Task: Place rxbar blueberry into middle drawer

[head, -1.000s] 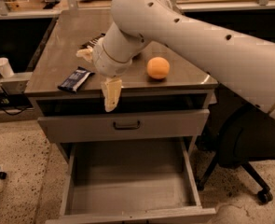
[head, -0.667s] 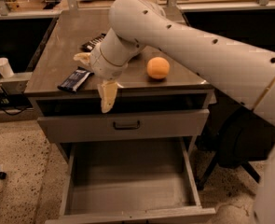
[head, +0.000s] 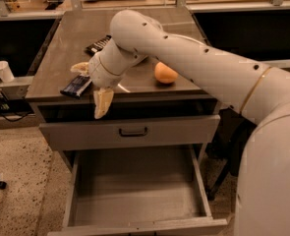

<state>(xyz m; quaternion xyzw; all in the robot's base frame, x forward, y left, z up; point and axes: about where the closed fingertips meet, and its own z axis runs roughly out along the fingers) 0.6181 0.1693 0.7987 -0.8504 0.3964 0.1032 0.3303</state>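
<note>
Leftward along the desk's front edge the gripper (head: 87, 90) has shifted, closer to the rxbar blueberry (head: 76, 86). The bar lies flat near the front left corner of the desk (head: 66, 38), where it was before. The claw stands wide open and holds nothing: one pale finger hangs down past the front edge, the other points toward the left edge, with the bar's end just beside them. Below, the middle drawer (head: 134, 195) stands pulled out. An orange (head: 165, 73) sits near the front edge, well apart from the bar.
</note>
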